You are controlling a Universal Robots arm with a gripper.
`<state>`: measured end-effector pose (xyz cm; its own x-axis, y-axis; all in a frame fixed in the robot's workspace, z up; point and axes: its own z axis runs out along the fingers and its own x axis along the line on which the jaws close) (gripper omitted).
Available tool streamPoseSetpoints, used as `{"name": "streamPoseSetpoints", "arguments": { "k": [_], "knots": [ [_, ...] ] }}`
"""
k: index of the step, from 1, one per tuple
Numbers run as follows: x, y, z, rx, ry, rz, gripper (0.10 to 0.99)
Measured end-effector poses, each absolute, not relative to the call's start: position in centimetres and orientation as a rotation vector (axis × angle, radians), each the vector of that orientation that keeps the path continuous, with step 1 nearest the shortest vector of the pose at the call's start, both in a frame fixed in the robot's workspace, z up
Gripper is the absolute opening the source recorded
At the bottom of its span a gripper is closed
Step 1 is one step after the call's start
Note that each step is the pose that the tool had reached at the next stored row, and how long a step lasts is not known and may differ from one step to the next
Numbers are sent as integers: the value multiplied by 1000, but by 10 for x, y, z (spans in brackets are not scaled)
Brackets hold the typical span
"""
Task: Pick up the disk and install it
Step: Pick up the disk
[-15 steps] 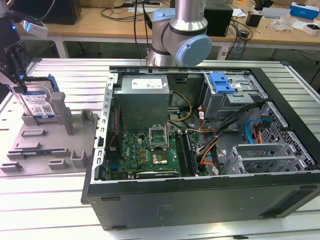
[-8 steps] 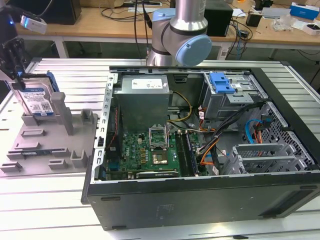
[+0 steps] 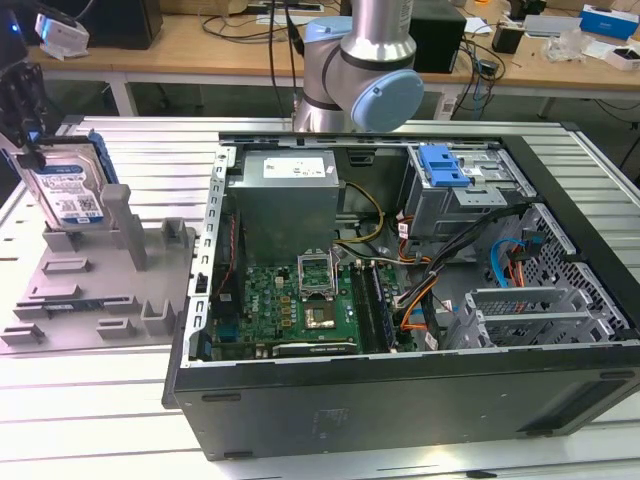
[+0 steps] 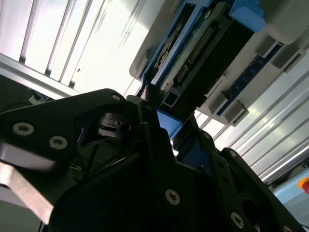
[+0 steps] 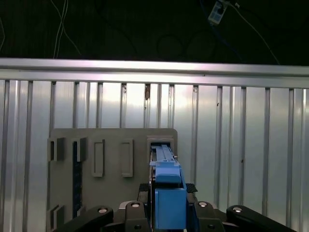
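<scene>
1. A ribbed aluminium table (image 3: 100, 400) runs under everything, its bright slats catching the light in front of the open computer case (image 3: 400, 400), which lies on its side in the middle
2. Inside the case, a green motherboard (image 3: 290, 300) sits at the near side and a grey power supply (image 3: 285, 200) at the far side; orange and black cables (image 3: 430, 280) trail towards a silver drive cage (image 3: 470, 200) with a blue latch piece (image 3: 443, 165) on top
3. To the exterior view's left of the case, just beside it, a grey slotted fixture (image 3: 100, 290) lies flat on the table
4. At the fixture's far corner, well apart from the case, the disk (image 3: 70, 190) stands upright on edge, label facing the near side; whether it rests in its slot or is just clear of it I cannot tell
5. The gripper (image 5: 169, 191) pinches the blue caddy end of the disk between its black fingers (image 4: 149, 111), pressed against both sides
6. Behind the case rises the robot arm (image 3: 365, 70)
7. Beyond the case stand wooden desks (image 3: 200, 45) strewn with wires and boxes
</scene>
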<state>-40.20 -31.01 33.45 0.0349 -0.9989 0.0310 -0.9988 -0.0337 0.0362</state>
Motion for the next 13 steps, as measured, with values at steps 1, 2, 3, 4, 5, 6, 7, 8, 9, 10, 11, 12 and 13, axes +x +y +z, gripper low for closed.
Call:
{"name": "streamPoseSetpoints", "arguments": {
  "k": [1, 2, 3, 4, 5, 6, 7, 8, 9, 10, 11, 12, 13],
  "knots": [
    [-402, -310, 336, 2225, -2150, -4, 369],
    [-402, -310, 338, 2225, -2150, -4, 369],
    [-402, -310, 345, 2225, -2150, -4, 369],
    [-402, -310, 352, 2225, -2150, -4, 369],
    [-402, -310, 358, 2225, -2150, -4, 369],
    [-402, -310, 361, 2225, -2150, -4, 369],
    [-402, -310, 363, 2225, -2150, -4, 369],
    [-402, -310, 366, 2225, -2150, -4, 369],
    [-401, -310, 369, 2225, -2150, -4, 369],
    [-401, -310, 371, 2225, -2150, -5, 369],
    [-401, -310, 374, 2225, -2150, -5, 369],
    [-401, -310, 376, 2225, -2150, -5, 369],
    [-401, -310, 379, 2225, -2150, -4, 369]
  ]
}}
